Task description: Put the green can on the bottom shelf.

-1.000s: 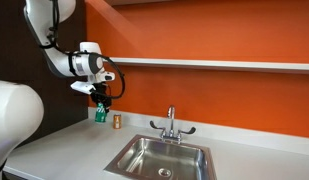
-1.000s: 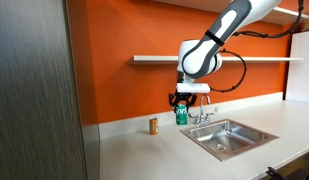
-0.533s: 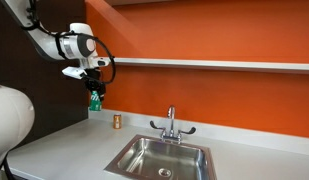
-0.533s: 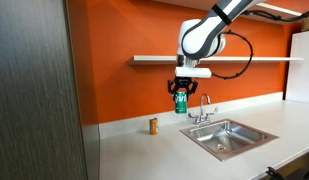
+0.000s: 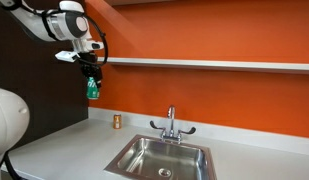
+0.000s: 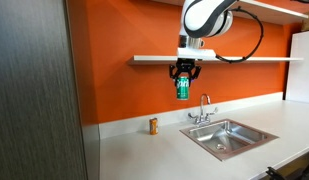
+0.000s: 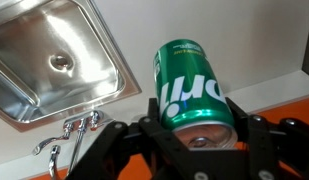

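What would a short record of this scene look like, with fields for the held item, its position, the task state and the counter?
Held item: green can, gripped between the fingers
Position: in the air, lower than the bottom shelf, above the countertop
Task state: can not yet on the shelf
On counter: brown can standing by the wall; sink with faucet

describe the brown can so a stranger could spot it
Find the steel sink in the grey countertop under the orange wall. Beside its faucet, near the wall's foot, stands a small can. It is copper-brown and on the counter, whereas the green can hangs in the air.
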